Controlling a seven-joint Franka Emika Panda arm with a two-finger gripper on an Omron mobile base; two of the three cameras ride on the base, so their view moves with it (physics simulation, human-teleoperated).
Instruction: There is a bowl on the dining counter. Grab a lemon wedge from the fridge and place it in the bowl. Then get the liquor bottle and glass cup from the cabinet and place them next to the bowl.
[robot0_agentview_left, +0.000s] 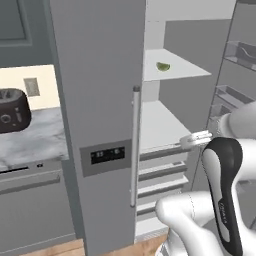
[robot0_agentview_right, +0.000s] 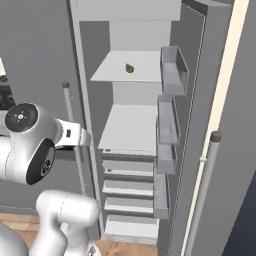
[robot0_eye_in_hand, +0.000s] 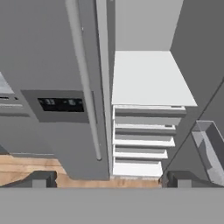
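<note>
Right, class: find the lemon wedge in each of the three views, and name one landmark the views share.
Left base view: the lemon wedge lies on the fridge's upper shelf, upper middle.
Right base view: the lemon wedge lies on the same shelf, top centre.
Hand view: not in it.
Shared landmark: the closed door's long handle.

Fridge (robot0_agentview_left: 100, 100): showing matt grey, metal-like skin; handle (robot0_agentview_left: 134, 145) looking smooth pale metal. Shelves (robot0_eye_in_hand: 148, 78) ahead of the jaws appearing flat matt white. Worktop (robot0_agentview_left: 30, 135): showing veined marble. Floor (robot0_eye_in_hand: 26, 168): showing wood grain.
</note>
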